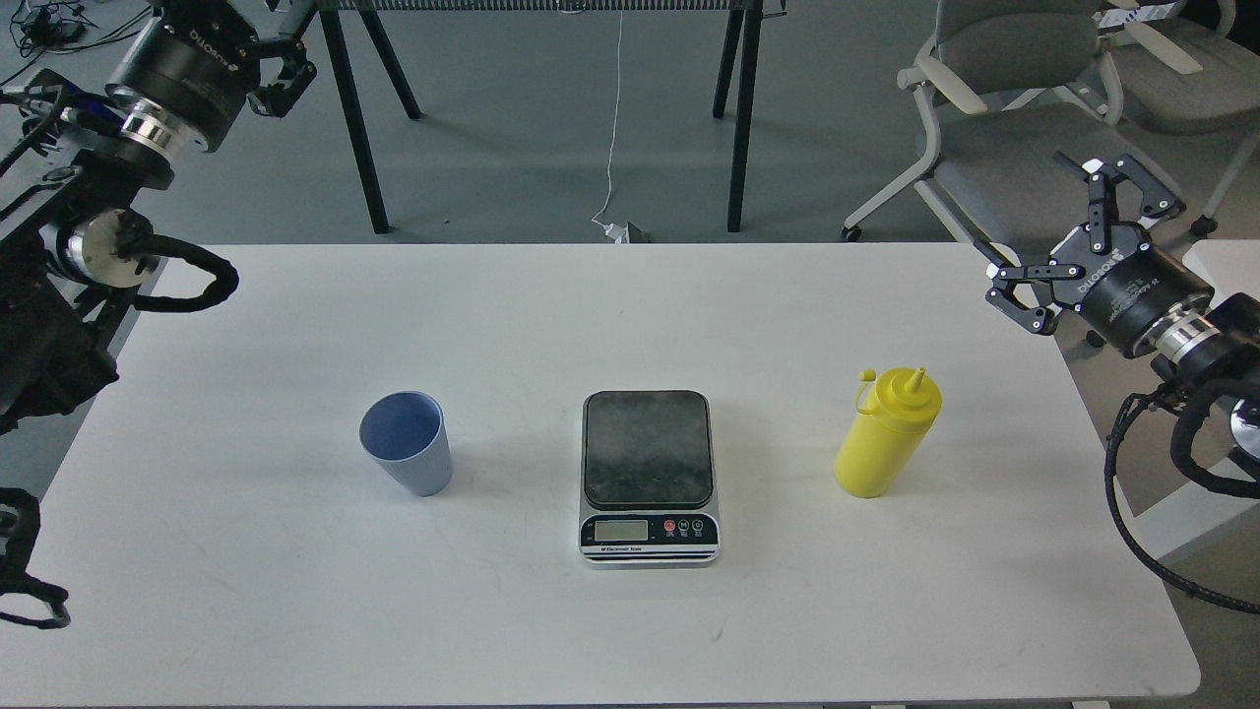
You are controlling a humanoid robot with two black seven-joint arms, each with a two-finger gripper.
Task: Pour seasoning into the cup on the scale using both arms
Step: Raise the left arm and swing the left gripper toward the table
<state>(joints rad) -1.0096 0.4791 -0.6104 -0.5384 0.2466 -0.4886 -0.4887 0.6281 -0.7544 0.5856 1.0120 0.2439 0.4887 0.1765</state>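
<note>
Chairs (1024,108) stand on the grey floor beyond the far right corner of the white table (295,591), and black stand legs (359,128) rise behind its far edge with a thin white cable (612,118) hanging between them down to a plug on the floor. On the tabletop I see three things in a row, well apart from one another. The cup (407,443) stands upright to the left, light blue, its open mouth toward me and nothing visible inside. The scale (648,478) sits in the middle, its dark platform bare and its silver front with display and buttons facing me. The seasoning (886,433) stands upright to the right, a yellow squeeze bottle with its cone nozzle up and its small tethered cap hanging off to the left side. Nothing lies between these three. My left gripper (285,74) is up at the far left, off the table's far corner, seen dark and nearly end-on, so I cannot tell how its fingers stand; it holds nothing I can see. My right gripper (1073,236) hangs over the far right edge of the table, beyond the bottle and apart from it, fingers spread wide and empty.
</note>
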